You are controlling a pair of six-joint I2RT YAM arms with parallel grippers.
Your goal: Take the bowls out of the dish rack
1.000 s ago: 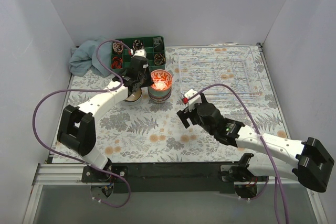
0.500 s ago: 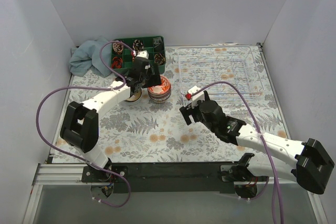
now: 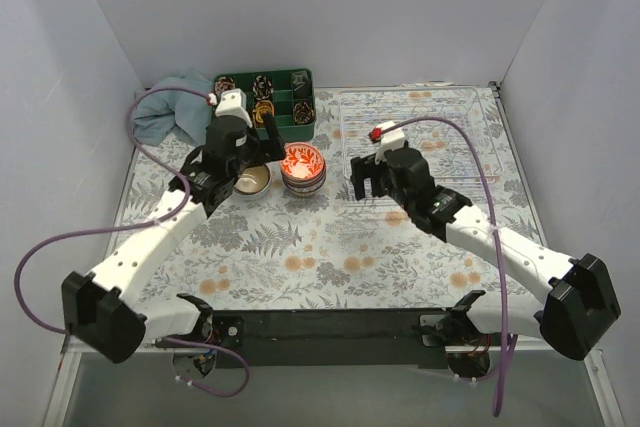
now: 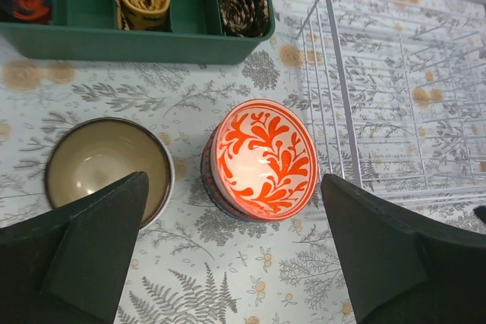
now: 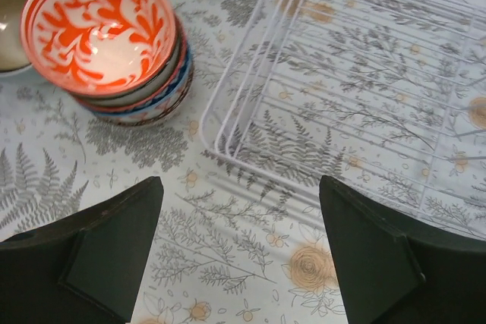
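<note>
The wire dish rack lies at the far right of the floral surface. Just left of its near-left corner stands a stack of bowls topped by an orange-patterned one, with a cream bowl just beside it on the left. The left claw hangs above both, spread wide and holding nothing. The right claw, also wide and bare, hovers over the rack's near-left corner.

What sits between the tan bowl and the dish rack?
The bowl stack, orange-patterned bowl on top, stands between the tan bowl and the dish rack, touching neither. The left wrist view shows it most clearly.
</note>
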